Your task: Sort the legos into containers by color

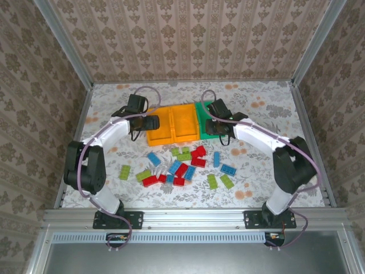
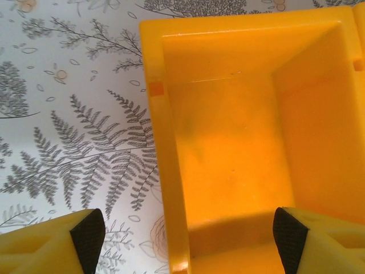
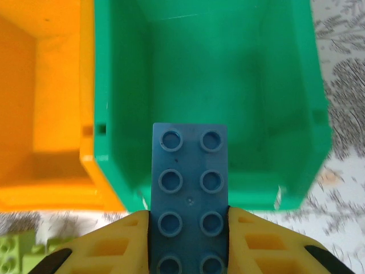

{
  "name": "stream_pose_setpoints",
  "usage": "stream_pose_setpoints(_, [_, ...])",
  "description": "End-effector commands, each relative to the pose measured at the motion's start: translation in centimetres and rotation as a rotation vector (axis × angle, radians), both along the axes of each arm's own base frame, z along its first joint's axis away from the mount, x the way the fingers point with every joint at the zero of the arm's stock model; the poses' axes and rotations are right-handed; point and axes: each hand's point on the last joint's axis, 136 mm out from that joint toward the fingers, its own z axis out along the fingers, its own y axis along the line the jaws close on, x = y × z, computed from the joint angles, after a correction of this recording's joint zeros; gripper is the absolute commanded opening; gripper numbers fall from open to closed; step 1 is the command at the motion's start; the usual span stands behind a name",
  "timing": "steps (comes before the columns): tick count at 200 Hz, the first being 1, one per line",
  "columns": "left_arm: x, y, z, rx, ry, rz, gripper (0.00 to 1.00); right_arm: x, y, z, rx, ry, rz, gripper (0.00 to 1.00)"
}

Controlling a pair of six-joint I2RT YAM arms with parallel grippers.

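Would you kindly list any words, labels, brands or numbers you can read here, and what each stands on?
There is no readable text.
The blue brick in the right gripper has studs with no legible lettering.
The orange bin, the green bin and the fern-patterned tablecloth carry no print or label.

the left arm (image 1: 111,132) and the right arm (image 1: 255,135) each have white shells between bulky black joint housings, and a lilac cable (image 1: 148,88) loops along each one. black base plates (image 1: 128,218) hold them on a silver rail (image 1: 194,216). the jaws are ribbed yellow plastic tipped with black pads (image 2: 88,234).
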Motion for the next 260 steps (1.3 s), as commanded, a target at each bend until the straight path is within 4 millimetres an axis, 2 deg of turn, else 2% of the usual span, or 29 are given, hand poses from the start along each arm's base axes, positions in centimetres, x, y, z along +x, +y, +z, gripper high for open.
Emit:
stream_pose_setpoints(1, [-1.3,0.8,0.5,0.061,-0.034,-0.017,0.83,2.7,-0.2,-0.1,-0.056,-0.024,-0.003,0.31])
stream_pose_setpoints(29, [-2.6,1.7,0.3,0.085,-0.041,-0.009,0.87,4.3,0.2,-1.3,-0.065,-0.002,-0.015,0.35])
stream_pose_setpoints(71, [-3.7,2.3,-0.3,0.101,-0.034,-0.005,0.88,5.1,-0.1,-2.0,-0.089,0.017,-0.048,0.45])
stream_pose_setpoints(93, [-3.5,1.9,0.0,0.083,-0.058,-0.015,0.88,5.0,-0.1,-1.3,-0.079,0.013,-0.049,0.57])
stream_pose_setpoints(107, [-3.3,1.7,0.4,0.069,-0.075,-0.016,0.88,4.6,0.0,-0.4,-0.061,0.004,-0.049,0.73])
stream_pose_setpoints(115, [-3.1,1.7,0.5,0.067,-0.080,-0.013,0.88,4.3,-0.1,0.2,-0.049,-0.004,-0.051,0.77])
stream_pose_setpoints(141, [-2.9,1.8,0.4,0.069,-0.080,-0.001,0.88,1.9,-0.5,2.3,-0.014,-0.043,-0.051,0.78])
stream_pose_setpoints(157, [-2.9,2.1,0.2,0.079,-0.081,0.015,0.88,-0.4,-0.9,2.4,-0.002,-0.033,-0.045,0.78])
stream_pose_setpoints(169, [-3.0,2.2,0.0,0.084,-0.082,0.018,0.89,-2.4,-1.6,1.5,-0.012,0.005,-0.051,0.78])
stream_pose_setpoints(191, [-3.0,2.0,-0.2,0.076,-0.083,0.012,0.89,-6.4,-3.0,-1.5,-0.056,0.116,-0.075,0.76])
stream_pose_setpoints(214, [-2.9,1.9,-0.2,0.072,-0.089,0.015,0.91,-9.3,-2.8,-4.2,-0.047,0.184,-0.081,0.74])
stream_pose_setpoints(236, [-2.8,1.7,0.1,0.068,-0.101,0.009,0.91,-11.2,-2.4,-5.7,-0.033,0.231,-0.094,0.72])
stream_pose_setpoints(260, [-2.8,1.4,0.1,0.065,-0.103,-0.004,0.91,-11.4,-0.9,-6.5,0.007,0.233,-0.077,0.69])
